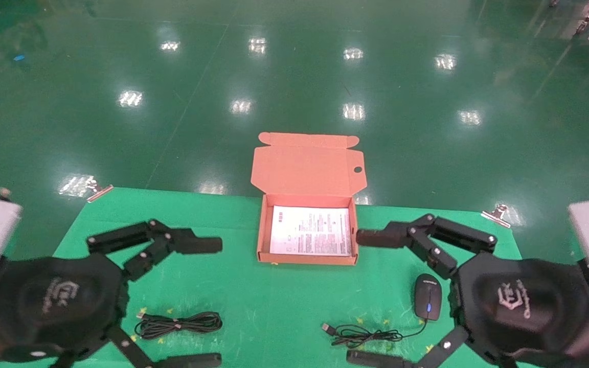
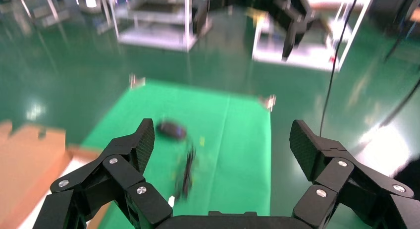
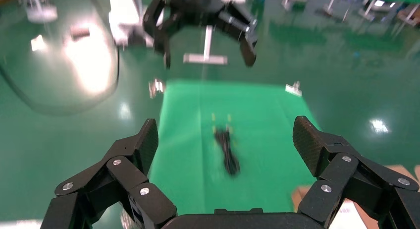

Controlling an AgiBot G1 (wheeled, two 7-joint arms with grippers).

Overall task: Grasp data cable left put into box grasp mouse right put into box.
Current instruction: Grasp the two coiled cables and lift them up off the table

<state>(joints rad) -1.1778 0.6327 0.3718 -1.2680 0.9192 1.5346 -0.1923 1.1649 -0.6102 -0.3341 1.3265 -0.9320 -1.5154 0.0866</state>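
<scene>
The data cable (image 1: 179, 324) lies as a slim black bundle on the green mat at the front left; the right wrist view shows the data cable (image 3: 227, 152) blurred. The black mouse (image 1: 427, 296) sits at the front right, its cord (image 1: 366, 335) trailing left. In the left wrist view the mouse (image 2: 171, 130) also shows. The orange box (image 1: 307, 258) stands open at the middle, a white sheet inside. My left gripper (image 1: 221, 302) hovers open over the cable's side. My right gripper (image 1: 353, 296) hovers open beside the mouse. Both hold nothing.
The box lid (image 1: 307, 166) stands up at the back. Metal clips (image 1: 496, 213) hold the mat at its far corners. The green mat (image 1: 253, 306) ends near the box's back edge, with shiny green floor beyond.
</scene>
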